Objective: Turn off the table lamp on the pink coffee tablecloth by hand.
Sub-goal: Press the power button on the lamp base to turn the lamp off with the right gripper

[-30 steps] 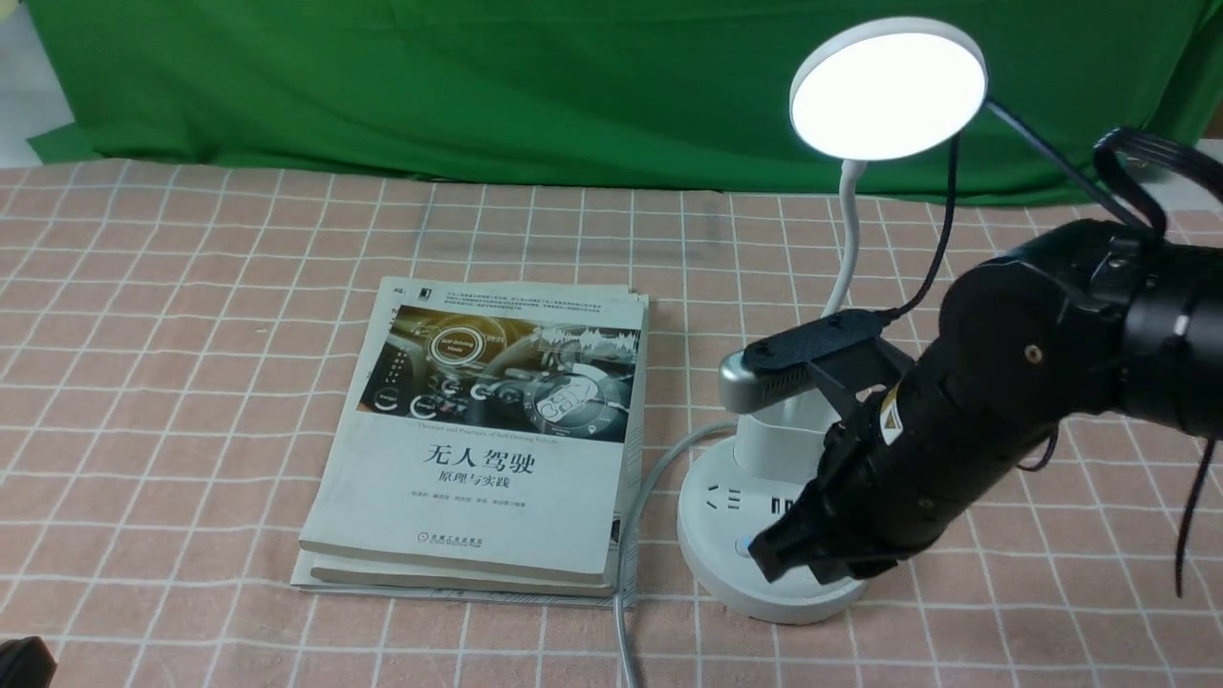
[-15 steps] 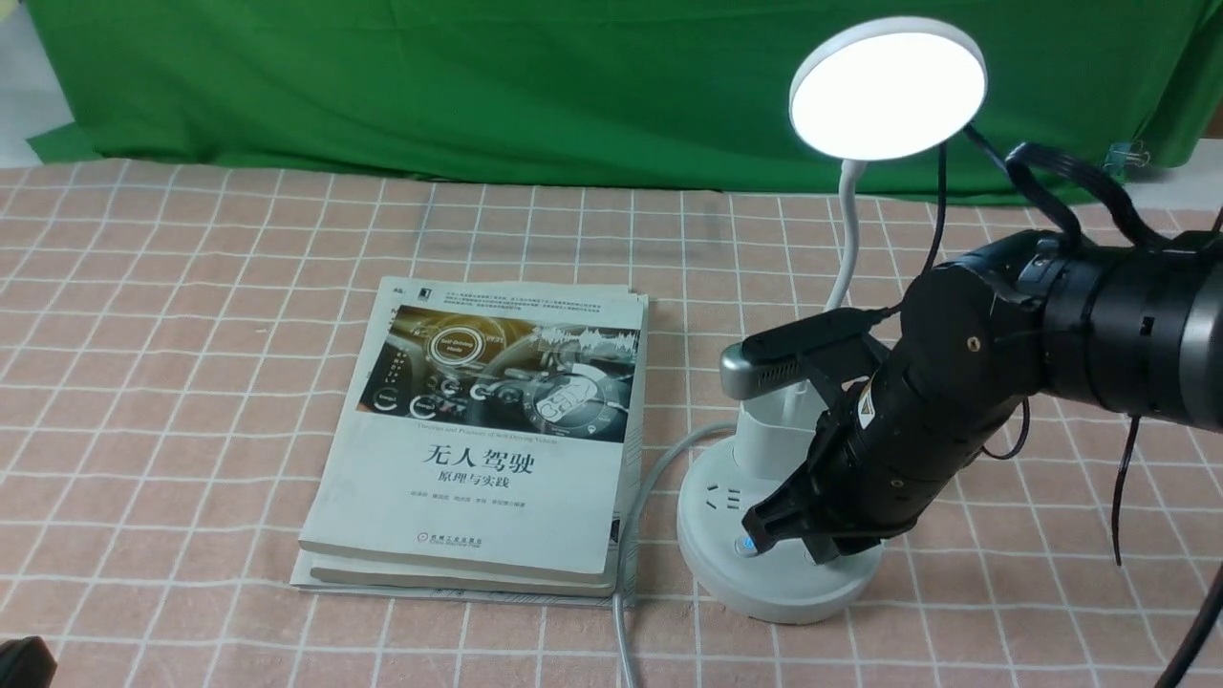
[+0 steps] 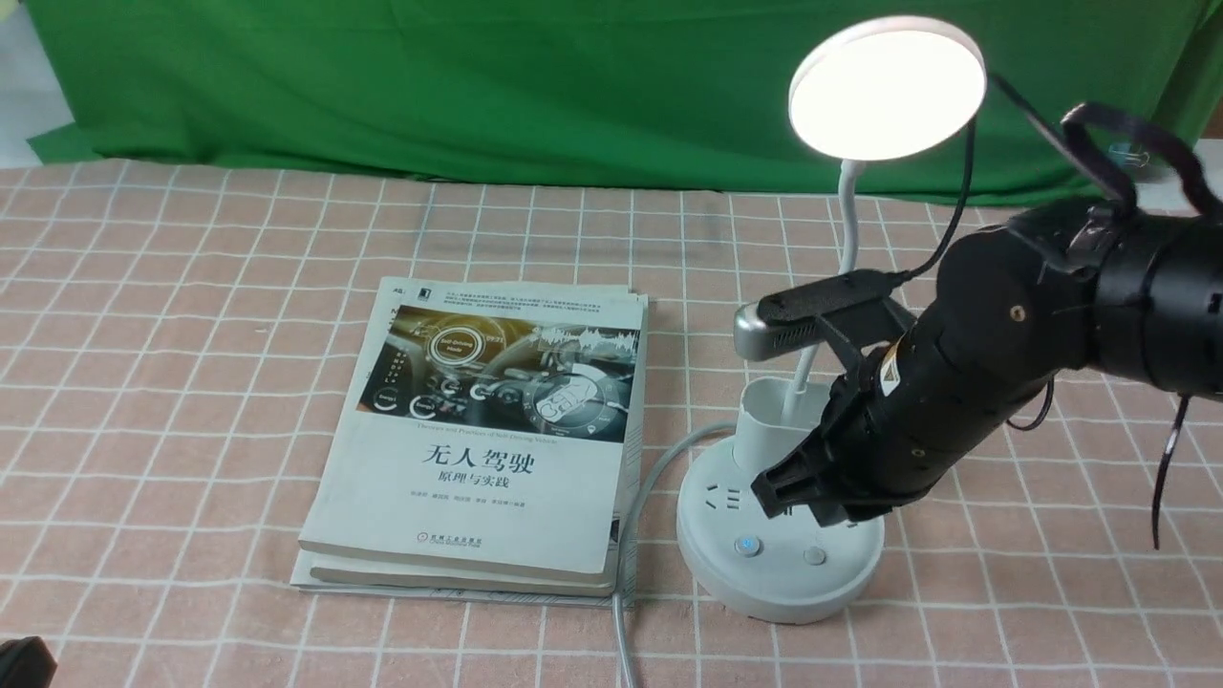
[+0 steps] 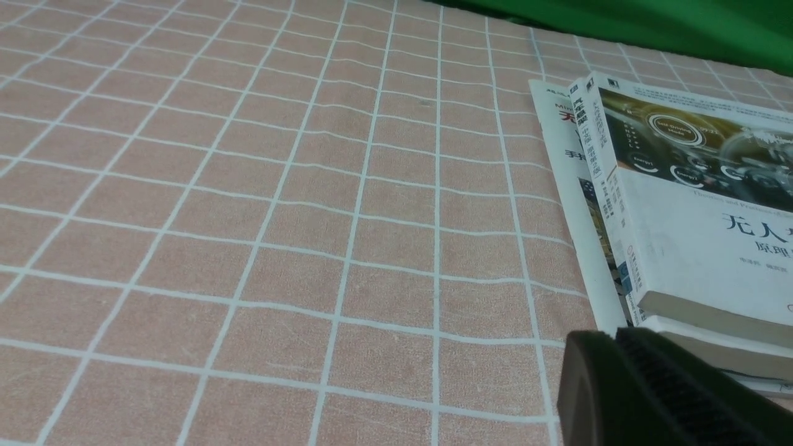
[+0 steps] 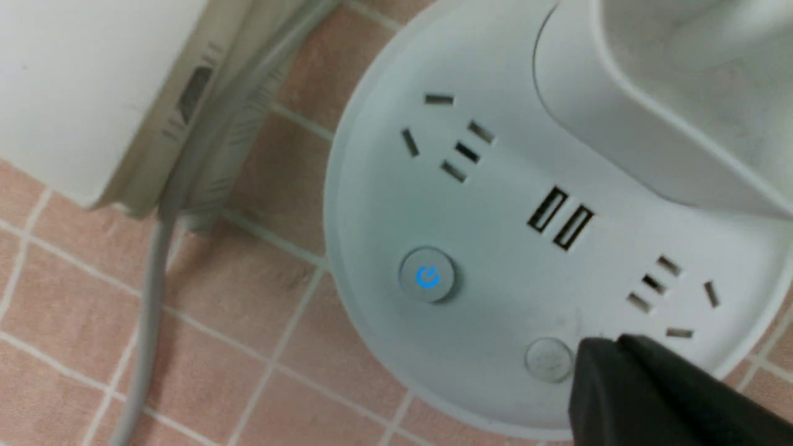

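The white table lamp stands on the pink coffee tablecloth (image 3: 191, 382), right of centre. Its disc head (image 3: 887, 88) glows. Its round base (image 3: 779, 583) carries a blue-lit power button (image 3: 746, 546) and a plain grey button (image 3: 814, 555). My right gripper (image 3: 769, 492), the hand, is shut and empty. It hovers just above the base behind the buttons and touches neither. In the right wrist view the shut tips (image 5: 610, 347) sit beside the grey button (image 5: 548, 358); the blue button (image 5: 427, 276) is apart. My left gripper (image 4: 610, 337) is shut and empty, low over the cloth.
A stack of two white books (image 3: 487, 430) lies left of the lamp, also in the left wrist view (image 4: 694, 204). The lamp's grey cable (image 3: 635, 535) runs between the books and the base to the front edge. A green cloth (image 3: 478, 76) hangs at the back.
My right gripper had its tips by the blue button, then moved back and slightly right over the base. The disc still glows, a little warmer in tone.
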